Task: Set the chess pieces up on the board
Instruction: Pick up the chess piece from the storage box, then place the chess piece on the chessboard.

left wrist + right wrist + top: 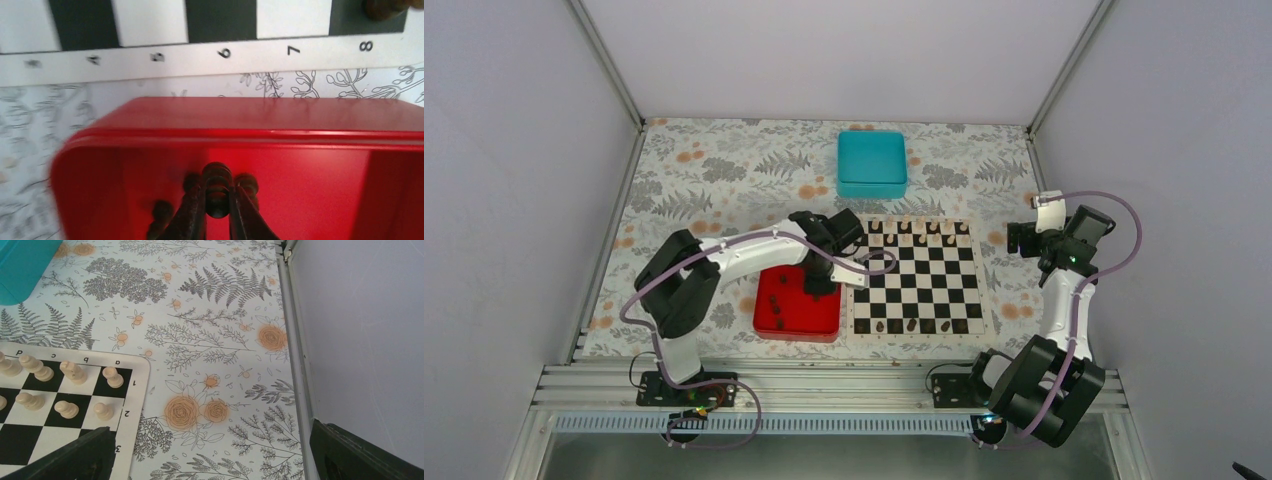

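The board (921,283) lies right of centre, with cream pieces along its far rows and several dark chess pieces (911,325) on its near row. More dark pieces (776,310) lie in the red tray (824,326) to its left. My left gripper (820,285) is down inside the tray, and in the left wrist view it (218,196) is shut on a dark chess piece (218,186), with other dark pieces (162,210) beside it. My right gripper (1024,240) hovers off the board's far right corner. Its fingers (75,455) stand wide open and empty.
A teal box (872,163) stands behind the board. The red tray's wall (260,117) lies close to the board's numbered border (200,62). Cream pieces (70,371) crowd the board corner near my right gripper. The enclosure wall's metal rail (295,355) runs along the right.
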Motion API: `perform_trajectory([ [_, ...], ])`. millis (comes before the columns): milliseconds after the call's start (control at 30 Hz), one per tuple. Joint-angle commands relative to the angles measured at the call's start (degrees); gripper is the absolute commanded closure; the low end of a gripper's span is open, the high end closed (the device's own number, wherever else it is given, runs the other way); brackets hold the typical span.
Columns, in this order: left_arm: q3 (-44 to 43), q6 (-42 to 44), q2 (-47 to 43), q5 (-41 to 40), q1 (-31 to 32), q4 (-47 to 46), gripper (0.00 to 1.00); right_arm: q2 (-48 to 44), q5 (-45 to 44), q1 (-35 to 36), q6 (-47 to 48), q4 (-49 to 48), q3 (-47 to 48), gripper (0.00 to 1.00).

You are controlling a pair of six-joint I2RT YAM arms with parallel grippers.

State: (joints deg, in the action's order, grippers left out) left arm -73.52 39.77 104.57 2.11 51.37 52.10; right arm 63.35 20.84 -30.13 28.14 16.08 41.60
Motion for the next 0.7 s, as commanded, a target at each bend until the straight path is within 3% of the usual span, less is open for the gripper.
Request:
perform_trajectory([
  [0,-6.31,-0.54,-3.23,-2.05,0.68,5.23,0.98,-0.42,1.66,-0.62,0.86,0.34,-0.22,0.0],
  [300,-15.59,-0.79,-0.21,-0.38,5.3,8.27,0.98,-0.51,1.78,-0.59,0.86,0.53,-0.18,0.0],
  [667,-18.92,-0.33,7.04,2.52,9.72,7.23,0.98,-0.38,2.23,-0.63,1.2,1.06,-0.06,0.0],
])
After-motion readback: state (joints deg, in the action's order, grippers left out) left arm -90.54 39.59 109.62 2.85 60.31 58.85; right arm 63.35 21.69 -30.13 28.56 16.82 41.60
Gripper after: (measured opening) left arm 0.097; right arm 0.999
